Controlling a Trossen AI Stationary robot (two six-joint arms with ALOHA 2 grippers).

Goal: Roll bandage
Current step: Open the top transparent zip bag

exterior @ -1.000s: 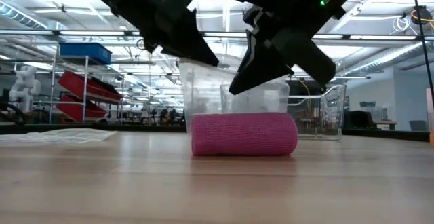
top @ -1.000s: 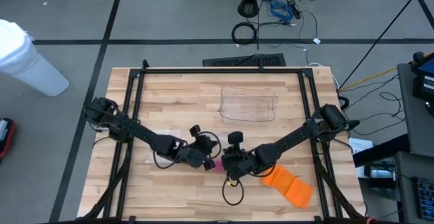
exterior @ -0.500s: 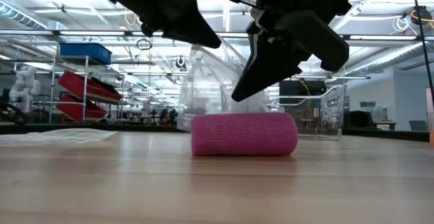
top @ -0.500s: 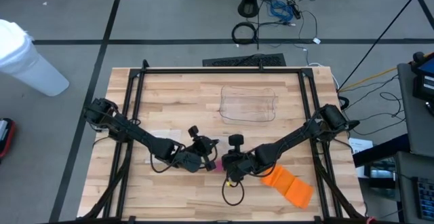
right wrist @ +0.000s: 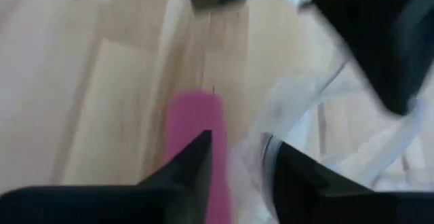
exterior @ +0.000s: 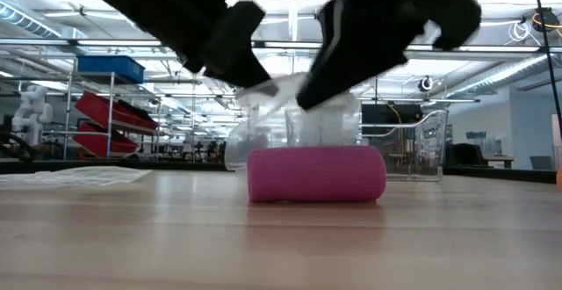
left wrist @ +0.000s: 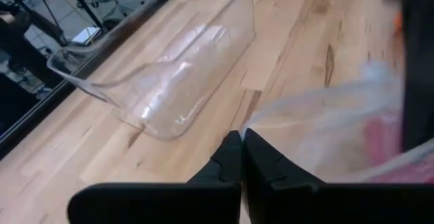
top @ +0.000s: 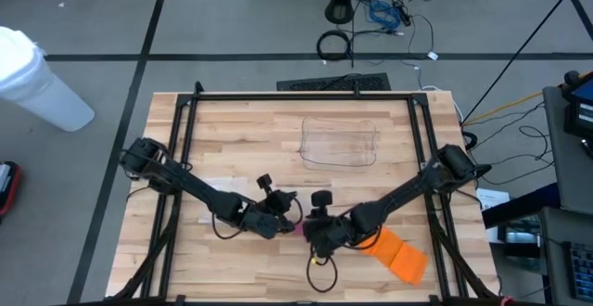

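Right over the pink bandage roll [exterior: 316, 174] the two grippers meet, both low above the tabletop [top: 250, 130]. The left gripper [left wrist: 242, 157] has its fingers pressed together on the edge of a thin clear plastic bag [left wrist: 325, 132], which billows out beyond the fingertips with the pink of the roll showing faintly through it. The right gripper [right wrist: 237, 157] has its fingers spread a little, with a fold of the same clear bag running between them and the roll lying just beside one fingertip; whether it actually pinches the film cannot be told.

From above, the left arm reaches in a long diagonal from its base at the left edge of the tabletop down to the roll, wrist bent low, and the right arm mirrors it from the right edge, so the two wrists almost touch over the roll [top: 298, 225]. In the low view both dark grippers slant down toward the roll from either side, the bag [exterior: 263, 114] bunched between them just above and behind it.

The roll itself lies on its side on the bare wood, near the front middle of the tabletop, fully wound. Behind the roll, toward the back of the tabletop, sits a clear plastic container [top: 339, 142]. To the right of the roll, near the right arm's forearm, lies an orange bandage [top: 396, 252].
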